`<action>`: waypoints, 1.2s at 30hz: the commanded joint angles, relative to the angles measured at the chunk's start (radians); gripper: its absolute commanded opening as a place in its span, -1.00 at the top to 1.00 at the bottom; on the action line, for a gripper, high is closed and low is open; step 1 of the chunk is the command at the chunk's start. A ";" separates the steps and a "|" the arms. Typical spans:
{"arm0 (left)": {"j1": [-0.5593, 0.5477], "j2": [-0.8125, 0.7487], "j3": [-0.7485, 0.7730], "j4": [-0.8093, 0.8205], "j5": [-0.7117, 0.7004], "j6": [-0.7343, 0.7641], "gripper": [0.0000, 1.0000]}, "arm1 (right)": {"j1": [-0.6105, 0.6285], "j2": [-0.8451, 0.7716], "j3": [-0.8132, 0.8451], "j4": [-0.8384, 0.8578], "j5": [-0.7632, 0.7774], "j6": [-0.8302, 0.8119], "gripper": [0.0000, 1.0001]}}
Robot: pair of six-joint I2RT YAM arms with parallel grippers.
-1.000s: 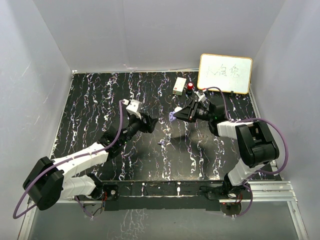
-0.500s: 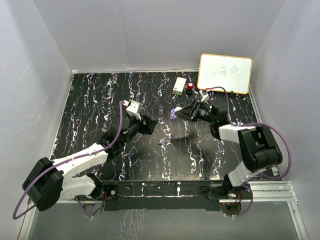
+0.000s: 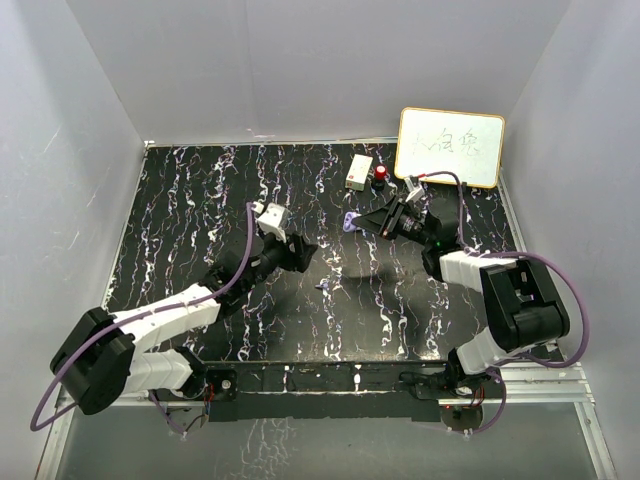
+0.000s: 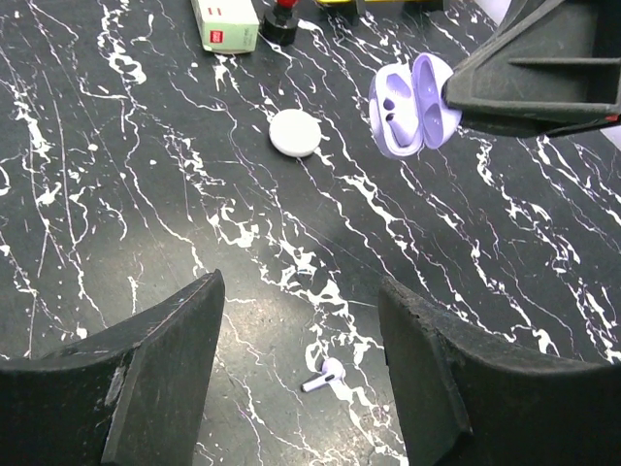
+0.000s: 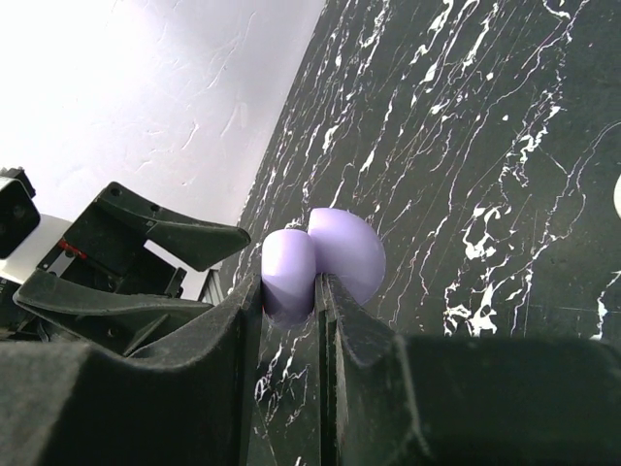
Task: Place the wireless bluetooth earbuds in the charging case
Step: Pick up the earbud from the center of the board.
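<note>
**Tabletop** point(image 3: 200, 200): black, veined with white, walled by pale panels on three sides.

**Right gripper** point(image 3: 360, 222): reaches toward the middle of the tabletop from the right. Its fingers are pressed together on the case, pinching it at one edge.

**Case** point(image 4: 412, 105): lilac, with the lid swung open. It is held off the tabletop, and its two hollowed halves face the left arm. In the right wrist view only the rounded backs show beyond the fingertips. Whether anything sits in the sockets cannot be told.

**Left gripper** point(image 4: 301, 301): fingers spread wide, holding nothing, hanging above the tabletop left of centre and apart from the case.

**Earbud** point(image 4: 323, 376): one seen, lilac, tiny, lying on its side on the tabletop. In the left wrist view it lies between the spread fingers, touching neither.

**Puck** point(image 4: 296, 132): white, round, flat on the tabletop, below and to the left of the case in that view.

**Box** point(image 3: 358, 171): white, small, near the far edge.

**Red knob** point(image 3: 381, 175): on a dark base, just right of the box.

**Whiteboard** point(image 3: 450, 147): yellow-framed, with handwriting, propped in the far right corner.
</note>
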 commanded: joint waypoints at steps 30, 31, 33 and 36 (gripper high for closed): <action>-0.088 0.048 0.020 -0.094 0.032 -0.047 -0.26 | -0.026 -0.071 -0.250 0.357 0.043 0.284 1.00; -0.087 0.047 0.020 -0.094 0.030 -0.046 -0.26 | -0.026 -0.063 -0.251 0.371 0.044 0.297 1.00; -0.087 0.045 0.023 -0.097 0.029 -0.040 -0.27 | -0.028 -0.038 -0.272 0.425 0.044 0.331 1.00; -0.088 0.042 0.023 -0.099 0.028 -0.034 -0.27 | -0.031 0.024 -0.309 0.557 0.040 0.414 1.00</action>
